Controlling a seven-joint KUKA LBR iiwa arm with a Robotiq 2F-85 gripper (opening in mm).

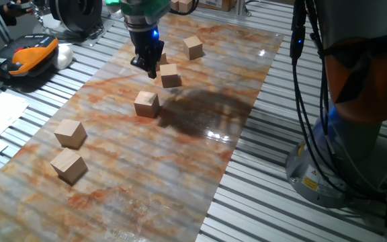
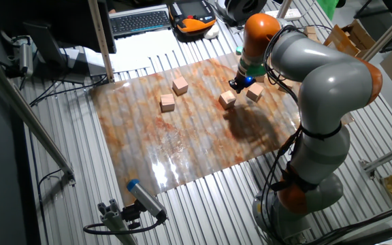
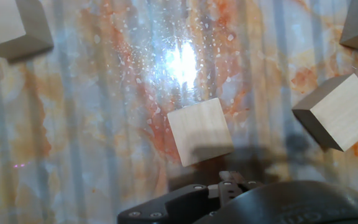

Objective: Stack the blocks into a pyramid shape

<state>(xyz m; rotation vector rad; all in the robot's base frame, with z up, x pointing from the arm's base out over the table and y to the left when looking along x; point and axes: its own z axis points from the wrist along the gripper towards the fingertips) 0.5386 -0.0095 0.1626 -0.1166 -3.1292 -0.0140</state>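
The gripper [image 1: 148,66] hangs well above the middle part of the mat [image 1: 180,154], pointing down. Its fingers are shut, and I cannot see any block between them. The hand view shows one block [image 3: 199,131] lying flat on the mat right below the gripper. In one fixed view, a small bit of a block [image 1: 162,58] peeks out just behind the gripper. Just beside the gripper, a bit nearer to us, sits another block [image 1: 170,75]. A further block [image 1: 193,47] sits near the far edge of the mat, a little to the right. One more block [image 1: 146,103] lies near the middle of the mat. Two blocks [image 1: 69,133] [image 1: 68,165] lie close together at the near left side, well apart from the rest. No block sits on top of another, so there is no pyramid yet. The mat is shiny, with orange and grey swirls, and it lies on a table of metal slats [image 1: 261,202].
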